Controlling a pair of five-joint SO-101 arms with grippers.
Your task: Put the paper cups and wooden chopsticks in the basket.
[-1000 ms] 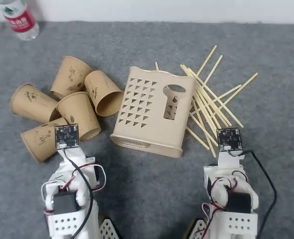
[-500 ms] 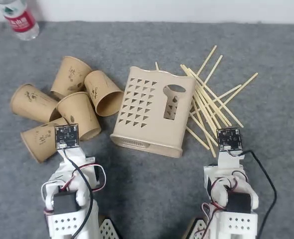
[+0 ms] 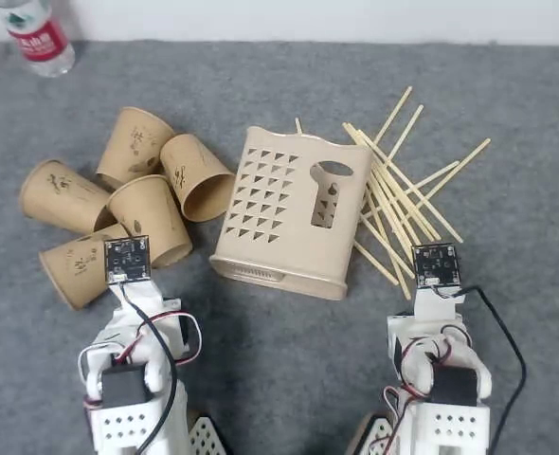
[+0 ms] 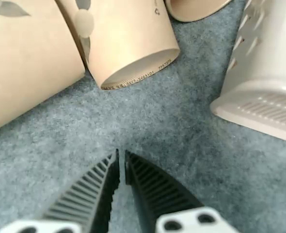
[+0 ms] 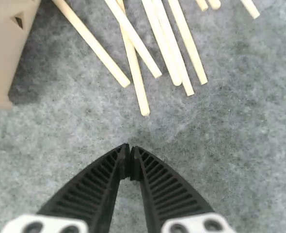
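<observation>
Several brown paper cups [image 3: 149,216] lie on their sides at the left of the grey mat. A beige perforated basket [image 3: 294,213] lies on its side in the middle. Wooden chopsticks [image 3: 400,194] are scattered to its right. My left gripper [image 4: 121,160] is shut and holds nothing; it sits just short of a cup's base [image 4: 133,46], with the basket's corner [image 4: 264,97] off to one side. My right gripper [image 5: 130,151] is shut and holds nothing; it hovers over bare mat just short of the chopstick ends [image 5: 142,104].
A plastic bottle [image 3: 33,36] lies at the far left corner by the wall. The left arm [image 3: 128,360] and right arm [image 3: 438,360] stand at the near edge. Open mat lies between the arms in front of the basket.
</observation>
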